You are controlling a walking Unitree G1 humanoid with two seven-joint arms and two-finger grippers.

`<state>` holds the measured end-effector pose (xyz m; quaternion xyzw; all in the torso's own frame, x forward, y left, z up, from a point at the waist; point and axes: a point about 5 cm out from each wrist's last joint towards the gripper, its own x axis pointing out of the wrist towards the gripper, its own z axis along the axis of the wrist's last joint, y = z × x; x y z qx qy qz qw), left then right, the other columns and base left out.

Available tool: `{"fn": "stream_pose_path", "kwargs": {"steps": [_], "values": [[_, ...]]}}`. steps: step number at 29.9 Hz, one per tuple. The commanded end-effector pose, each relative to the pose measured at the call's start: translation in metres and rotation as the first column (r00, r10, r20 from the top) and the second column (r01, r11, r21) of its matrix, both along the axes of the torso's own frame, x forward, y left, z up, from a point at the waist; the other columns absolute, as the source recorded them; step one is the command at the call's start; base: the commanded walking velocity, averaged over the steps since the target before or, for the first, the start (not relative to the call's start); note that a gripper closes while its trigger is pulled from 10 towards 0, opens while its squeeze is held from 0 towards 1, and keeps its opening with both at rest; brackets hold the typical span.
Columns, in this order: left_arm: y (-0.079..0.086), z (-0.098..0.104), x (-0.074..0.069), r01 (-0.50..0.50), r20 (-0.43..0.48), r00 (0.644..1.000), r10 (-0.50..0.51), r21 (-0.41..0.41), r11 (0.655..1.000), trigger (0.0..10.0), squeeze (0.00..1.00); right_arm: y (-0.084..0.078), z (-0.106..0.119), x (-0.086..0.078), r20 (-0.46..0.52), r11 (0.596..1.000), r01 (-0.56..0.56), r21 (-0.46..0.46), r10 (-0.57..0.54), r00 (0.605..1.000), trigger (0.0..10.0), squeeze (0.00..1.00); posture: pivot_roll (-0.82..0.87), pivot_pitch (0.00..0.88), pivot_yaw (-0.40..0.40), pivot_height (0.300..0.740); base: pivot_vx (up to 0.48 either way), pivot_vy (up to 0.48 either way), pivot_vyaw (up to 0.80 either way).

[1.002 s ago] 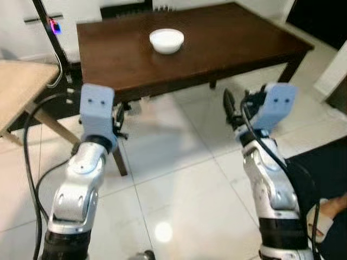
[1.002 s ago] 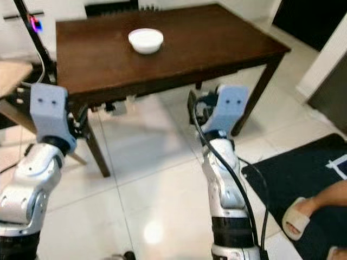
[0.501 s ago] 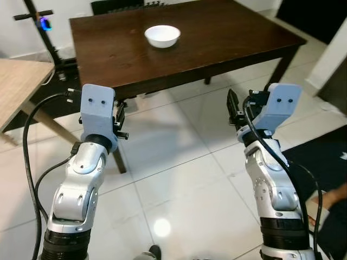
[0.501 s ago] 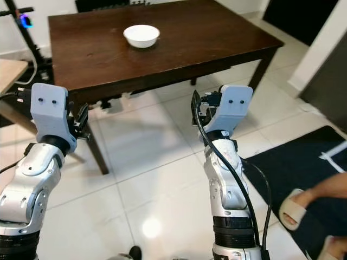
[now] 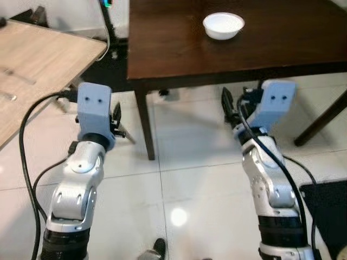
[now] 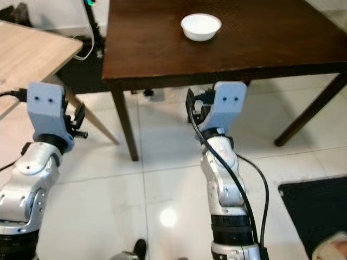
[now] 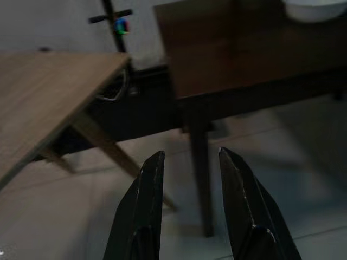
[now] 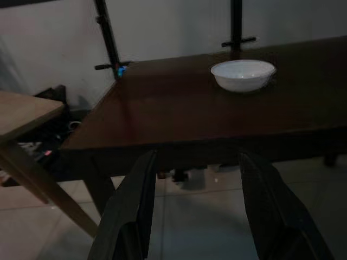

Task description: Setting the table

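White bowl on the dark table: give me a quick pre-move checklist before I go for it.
1. White ceramic bowl upright on dark brown wooden table: ok.
2. Left hand open, holding nothing: ok.
3. Right hand open, holding nothing: ok.
4. Hands within reach of bowl: not ok, both hang short of the table edge.
5. Light wooden side table close by the left arm: cannot tell whether it will clear.

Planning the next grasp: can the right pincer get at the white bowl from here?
Probably not yet. The right pincer hangs open below the dark table edge, and the white bowl sits well back on top. It would have to rise above the edge and reach forward.
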<state>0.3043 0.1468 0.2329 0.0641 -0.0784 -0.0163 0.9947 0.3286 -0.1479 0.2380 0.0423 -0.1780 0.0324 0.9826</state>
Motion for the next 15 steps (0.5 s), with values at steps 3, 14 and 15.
{"fn": "stream_pose_path", "kwargs": {"steps": [3,14,15], "values": [[0.0051,-0.0071,-0.0007,-0.026,-0.033,0.999,0.026,0.004,1.000,10.0,0.00,0.0017,-0.0053,-0.0008,-0.021,1.000,-0.005,0.000,0.005,1.000,10.0,0.00,0.05,0.124,0.096,0.740,0.000,0.000,0.79],[0.0055,-0.0077,-0.0011,-0.029,-0.038,0.999,0.029,0.005,1.000,10.0,0.00,0.0020,-0.0059,-0.0010,-0.024,1.000,-0.006,0.002,0.006,1.000,10.0,0.00,0.05,0.128,0.095,0.740,0.000,0.000,0.79],[0.0057,-0.0078,-0.0011,-0.029,-0.038,0.999,0.030,0.005,1.000,10.0,0.00,0.0021,-0.0058,-0.0010,-0.023,1.000,-0.006,0.002,0.006,1.000,10.0,0.00,0.05,0.128,0.095,0.740,0.000,0.000,0.79]]}}
